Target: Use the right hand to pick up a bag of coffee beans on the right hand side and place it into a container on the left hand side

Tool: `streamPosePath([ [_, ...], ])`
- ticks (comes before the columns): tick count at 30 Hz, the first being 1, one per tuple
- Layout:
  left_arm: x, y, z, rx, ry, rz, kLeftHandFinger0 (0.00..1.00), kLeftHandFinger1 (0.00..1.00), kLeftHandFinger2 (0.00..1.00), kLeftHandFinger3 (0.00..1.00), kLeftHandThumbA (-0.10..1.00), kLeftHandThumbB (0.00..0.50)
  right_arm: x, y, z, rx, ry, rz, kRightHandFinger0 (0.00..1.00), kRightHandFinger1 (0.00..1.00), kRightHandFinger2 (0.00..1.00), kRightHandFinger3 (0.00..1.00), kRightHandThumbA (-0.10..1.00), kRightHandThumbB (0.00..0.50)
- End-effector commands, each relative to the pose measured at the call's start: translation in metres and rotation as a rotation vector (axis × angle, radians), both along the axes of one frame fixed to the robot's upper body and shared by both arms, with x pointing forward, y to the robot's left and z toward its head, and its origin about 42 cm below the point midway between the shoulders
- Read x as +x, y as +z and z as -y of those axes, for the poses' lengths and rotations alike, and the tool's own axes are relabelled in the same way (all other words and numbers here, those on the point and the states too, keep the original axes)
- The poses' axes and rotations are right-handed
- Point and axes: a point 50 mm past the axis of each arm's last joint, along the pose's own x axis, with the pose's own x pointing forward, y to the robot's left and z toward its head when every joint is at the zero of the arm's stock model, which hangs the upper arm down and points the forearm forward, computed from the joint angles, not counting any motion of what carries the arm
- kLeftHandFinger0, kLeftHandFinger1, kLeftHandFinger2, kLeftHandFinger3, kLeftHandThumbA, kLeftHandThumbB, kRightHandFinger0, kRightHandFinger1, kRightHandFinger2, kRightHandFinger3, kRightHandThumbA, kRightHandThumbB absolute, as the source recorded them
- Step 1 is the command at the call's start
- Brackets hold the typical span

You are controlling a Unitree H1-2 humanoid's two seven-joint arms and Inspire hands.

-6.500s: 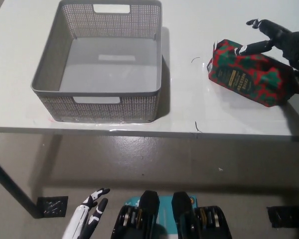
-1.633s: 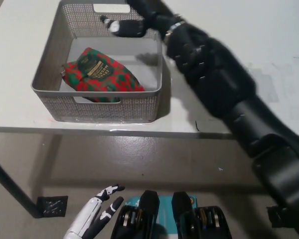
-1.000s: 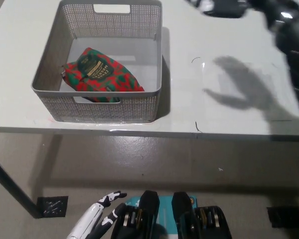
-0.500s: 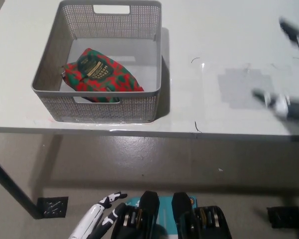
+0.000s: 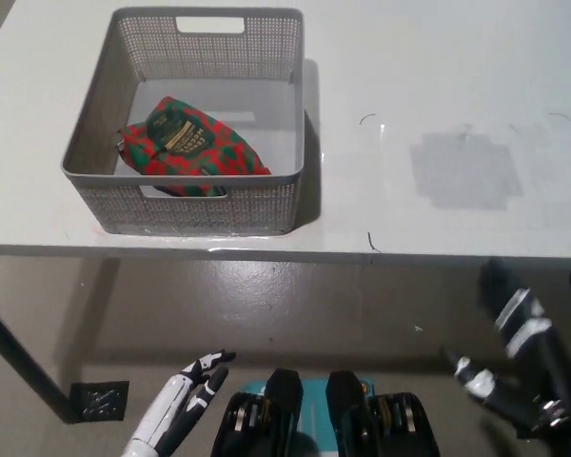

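Note:
The red and green coffee bean bag (image 5: 190,145) lies on its side inside the grey mesh container (image 5: 103,152) at the table's left. My black right hand (image 5: 512,367) is held in front of the table's front edge at the lower right, open and holding nothing, well away from the bag. My white left hand (image 5: 181,411) rests low at the bottom left with its fingers spread.
The white table (image 5: 428,105) carries a grey rectangular patch (image 5: 464,170) on its right half. Below the table edge lies grey floor, with a dark table leg (image 5: 9,352) at the far left.
My right hand has pulled back from above the table's right side to in front of its front edge. The bag stays in the container. The view has shifted slightly.

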Motion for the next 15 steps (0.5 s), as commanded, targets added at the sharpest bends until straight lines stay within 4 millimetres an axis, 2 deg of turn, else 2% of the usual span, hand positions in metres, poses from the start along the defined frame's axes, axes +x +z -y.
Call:
streamPosePath([
  [1, 0.009, 0.008, 0.003, -0.038, 0.014, 0.053, 1.0, 1.0, 1.0, 1.0, 1.0, 0.38, -0.003, -0.019, -0.01, 0.087, -0.022, 0.033, 0.99, 1.0, 1.0, 1.0, 0.9, 0.094],
  [2, 0.008, 0.007, 0.002, -0.038, 0.02, 0.053, 1.0, 1.0, 1.0, 1.0, 1.0, 0.374, -0.004, -0.03, -0.011, 0.087, -0.026, 0.008, 0.97, 1.0, 1.0, 1.0, 0.92, 0.082],
  [5, -0.007, -0.002, 0.002, -0.044, 0.027, 0.032, 1.0, 1.0, 1.0, 1.0, 1.0, 0.357, -0.017, -0.064, -0.012, 0.106, -0.033, -0.084, 0.94, 0.97, 1.0, 1.0, 0.92, 0.091],
  [7, -0.004, -0.005, 0.003, -0.056, 0.026, 0.034, 1.0, 1.0, 1.0, 1.0, 1.0, 0.361, -0.012, -0.076, -0.01, 0.104, -0.042, -0.11, 0.9, 0.93, 1.0, 1.0, 0.9, 0.083],
  [10, -0.003, -0.006, 0.001, -0.052, 0.044, 0.034, 1.0, 1.0, 1.0, 1.0, 1.0, 0.354, -0.003, -0.083, -0.011, 0.103, -0.043, -0.137, 0.87, 0.9, 1.0, 1.0, 0.85, 0.069],
  [13, -0.001, -0.005, 0.0, -0.05, 0.053, 0.042, 1.0, 1.0, 1.0, 1.0, 1.0, 0.314, 0.003, -0.086, -0.012, 0.065, -0.033, -0.134, 0.85, 0.88, 1.0, 1.0, 0.9, 0.097],
  [15, -0.001, -0.004, 0.0, -0.045, 0.058, 0.044, 1.0, 1.0, 1.0, 1.0, 1.0, 0.313, 0.003, -0.088, -0.012, 0.053, -0.025, -0.133, 0.84, 0.87, 1.0, 1.0, 0.92, 0.103],
])
